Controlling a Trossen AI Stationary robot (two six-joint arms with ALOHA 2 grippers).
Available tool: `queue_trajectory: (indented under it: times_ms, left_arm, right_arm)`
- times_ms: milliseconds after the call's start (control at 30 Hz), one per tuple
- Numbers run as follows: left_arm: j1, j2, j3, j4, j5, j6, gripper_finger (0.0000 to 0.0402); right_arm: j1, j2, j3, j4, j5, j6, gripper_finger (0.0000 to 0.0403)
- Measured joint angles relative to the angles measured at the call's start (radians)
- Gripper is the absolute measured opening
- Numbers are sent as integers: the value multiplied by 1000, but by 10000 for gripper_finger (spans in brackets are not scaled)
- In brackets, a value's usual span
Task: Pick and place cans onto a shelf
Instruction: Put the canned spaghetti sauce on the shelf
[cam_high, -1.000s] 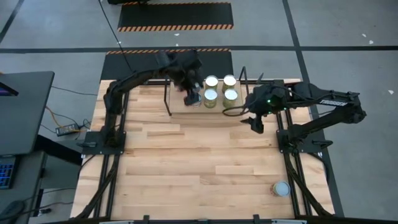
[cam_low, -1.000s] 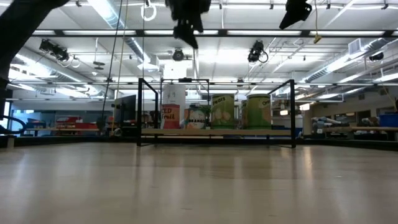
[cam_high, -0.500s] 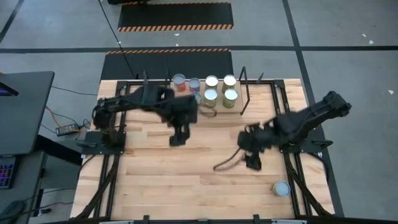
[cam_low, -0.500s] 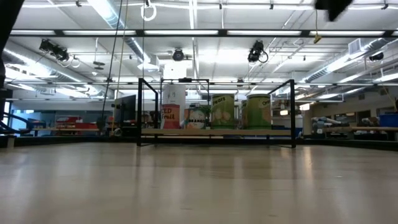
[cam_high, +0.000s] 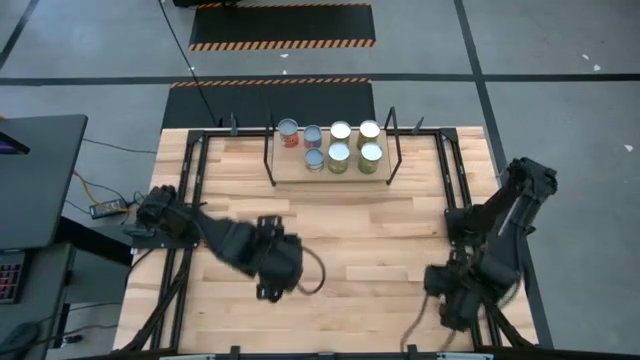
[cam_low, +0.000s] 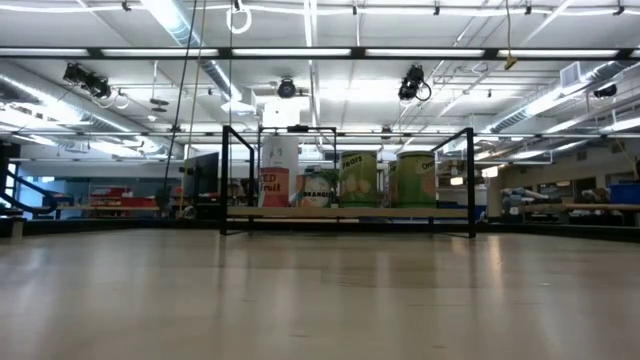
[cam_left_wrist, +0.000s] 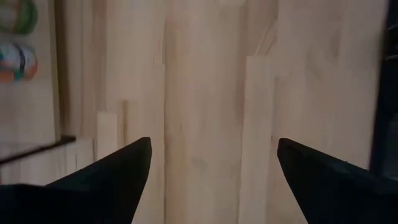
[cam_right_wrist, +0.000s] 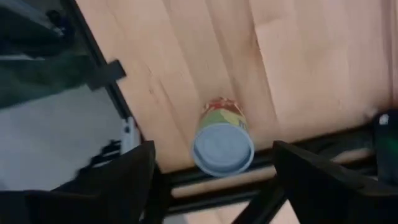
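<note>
While its two dark fingers stand wide apart with nothing between them, the right gripper (cam_right_wrist: 211, 180) hangs above a lone can (cam_right_wrist: 222, 144) that stands near the table's front right corner, close to a black frame rail (cam_right_wrist: 298, 149); the can's pale round top faces the wrist camera and no finger touches it. From overhead, the right gripper (cam_high: 452, 300) sits over that corner and hides this can. Likewise spread wide and empty, the left gripper (cam_left_wrist: 211, 174) faces bare planks of the table (cam_left_wrist: 211, 93); overhead, the left gripper (cam_high: 272, 288) hangs high over the front left part of the table (cam_high: 360, 230), well apart from the shelf (cam_high: 355, 179). Seven cans (cam_high: 340, 152) stand on the shelf at the table's far edge, between its black wire frames. At table height, the shelf (cam_low: 350, 213) shows those cans (cam_low: 358, 180) upright in a row.
</note>
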Motion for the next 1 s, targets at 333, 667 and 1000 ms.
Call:
queue_trajectory:
  times_ms: [333,667,1000]
  left_arm:
    - [-147,1,-200,126,-57,-251,354]
    - [-172,2,-306,412,-64,-291,354]
    - [-136,1,-305,428,-125,-253,353]
  right_arm:
    - [128,106,-158,139,-176,-134,396]
    - [135,73,-334,275,-200,-210,394]
    - [117,103,-401,318,-126,-321,367]
